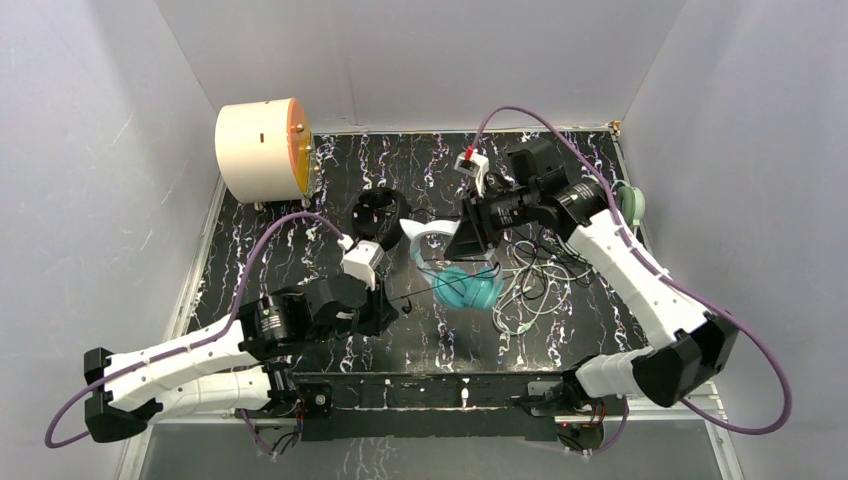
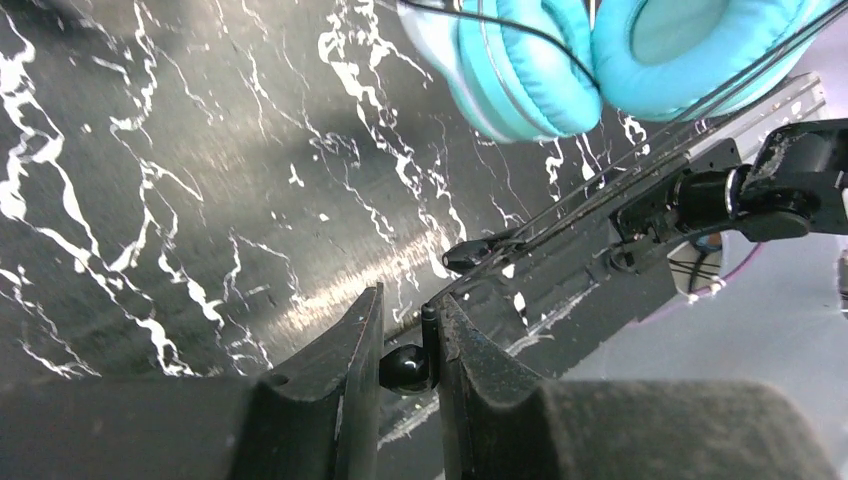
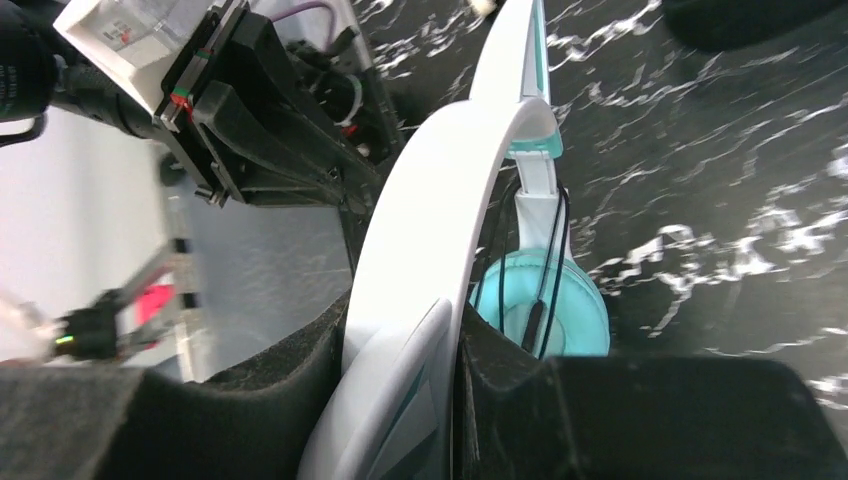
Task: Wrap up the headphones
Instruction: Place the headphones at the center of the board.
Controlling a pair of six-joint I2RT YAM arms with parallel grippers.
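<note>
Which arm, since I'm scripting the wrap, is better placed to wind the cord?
Left, likely. The left gripper pinches the cord end near the teal headset; the right gripper is clamped on its white band, steadying it.

No readable text, brand or number anywhere. Only tiny blurred print on a white label [image 3: 118, 30], fixed on a black arm part [image 3: 265, 110]: illegible.

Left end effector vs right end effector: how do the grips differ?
Left end effector pinches a thin black cable; right end effector clamps the broad white headband of the teal headphones. Left's jaws stand almost together; right's stand wider, spread by the band. Left sits toward the near side of the table; right is farther back. Shared: both are shut on something, neither open.
</note>
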